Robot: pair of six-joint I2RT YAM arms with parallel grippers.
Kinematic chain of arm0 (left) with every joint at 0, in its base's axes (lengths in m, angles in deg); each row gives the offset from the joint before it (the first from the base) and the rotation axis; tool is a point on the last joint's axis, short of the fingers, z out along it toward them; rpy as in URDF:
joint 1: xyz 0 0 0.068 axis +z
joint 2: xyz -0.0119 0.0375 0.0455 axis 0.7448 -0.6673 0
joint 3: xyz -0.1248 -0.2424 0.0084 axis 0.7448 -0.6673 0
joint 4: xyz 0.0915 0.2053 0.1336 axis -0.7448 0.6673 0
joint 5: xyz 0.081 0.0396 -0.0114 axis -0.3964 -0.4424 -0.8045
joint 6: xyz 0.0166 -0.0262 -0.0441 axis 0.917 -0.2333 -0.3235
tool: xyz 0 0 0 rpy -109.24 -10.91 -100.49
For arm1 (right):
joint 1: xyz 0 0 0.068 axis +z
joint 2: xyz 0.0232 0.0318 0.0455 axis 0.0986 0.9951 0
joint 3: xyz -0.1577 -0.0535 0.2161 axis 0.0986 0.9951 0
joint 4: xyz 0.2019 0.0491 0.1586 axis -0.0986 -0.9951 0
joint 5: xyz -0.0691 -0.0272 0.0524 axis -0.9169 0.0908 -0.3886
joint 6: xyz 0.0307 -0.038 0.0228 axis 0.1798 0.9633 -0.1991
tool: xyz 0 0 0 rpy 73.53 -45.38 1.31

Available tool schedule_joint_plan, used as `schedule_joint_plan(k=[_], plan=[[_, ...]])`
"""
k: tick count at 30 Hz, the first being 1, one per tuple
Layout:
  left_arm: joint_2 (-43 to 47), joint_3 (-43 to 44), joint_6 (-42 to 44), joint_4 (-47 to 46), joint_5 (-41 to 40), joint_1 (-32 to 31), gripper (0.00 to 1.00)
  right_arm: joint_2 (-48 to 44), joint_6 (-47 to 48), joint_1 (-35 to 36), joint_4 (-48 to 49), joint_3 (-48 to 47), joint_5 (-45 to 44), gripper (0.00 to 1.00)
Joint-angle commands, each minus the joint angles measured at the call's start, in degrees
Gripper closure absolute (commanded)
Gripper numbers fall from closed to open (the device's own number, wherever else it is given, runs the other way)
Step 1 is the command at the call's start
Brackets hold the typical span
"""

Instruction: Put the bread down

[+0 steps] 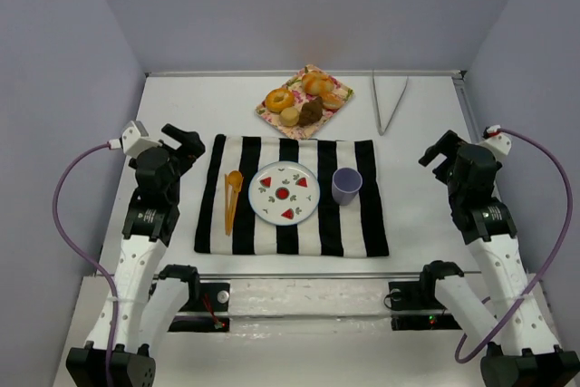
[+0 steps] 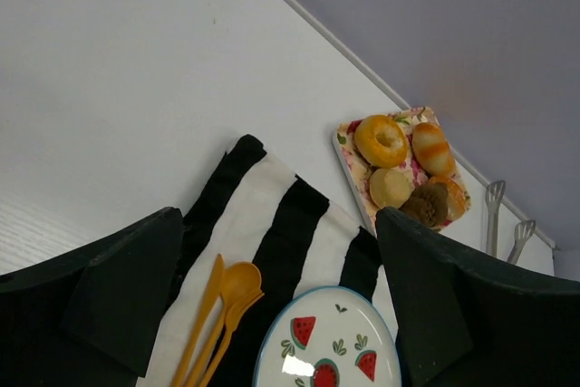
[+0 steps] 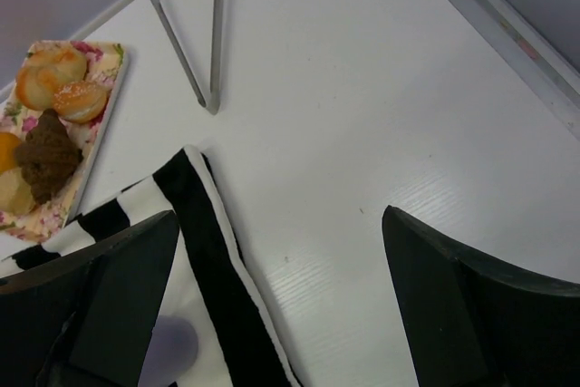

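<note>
Several breads lie on a floral tray at the back of the table: a ring bagel, a pale bun, a brown one and glazed rolls. They also show in the left wrist view and the right wrist view. A white plate with watermelon prints sits on a black-and-white striped mat. My left gripper is open and empty left of the mat. My right gripper is open and empty right of the mat.
Metal tongs lie at the back right. An orange spoon, fork and knife lie left of the plate, and a lilac cup stands to its right. Walls close in the table on three sides.
</note>
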Motion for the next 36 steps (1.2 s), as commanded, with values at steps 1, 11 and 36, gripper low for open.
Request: schedule_joint_plan(k=[1, 11, 36], plan=[[0.7, 0.6, -0.4, -1.5, 1.8, 0.2, 0.01, -2.5, 0.5, -0.2, 2.5, 1.3, -0.9, 0.0], [-0.9, 1.1, 0.4, -2.9, 2.4, 0.2, 0.01, 16.1, 10.1, -0.2, 4.1, -5.0, 9.3, 0.0], [-12.1, 3.6, 3.2, -9.8, 0.7, 0.5, 0.01, 93.7, 21.7, -0.2, -12.3, -72.4, 11.1, 0.0]])
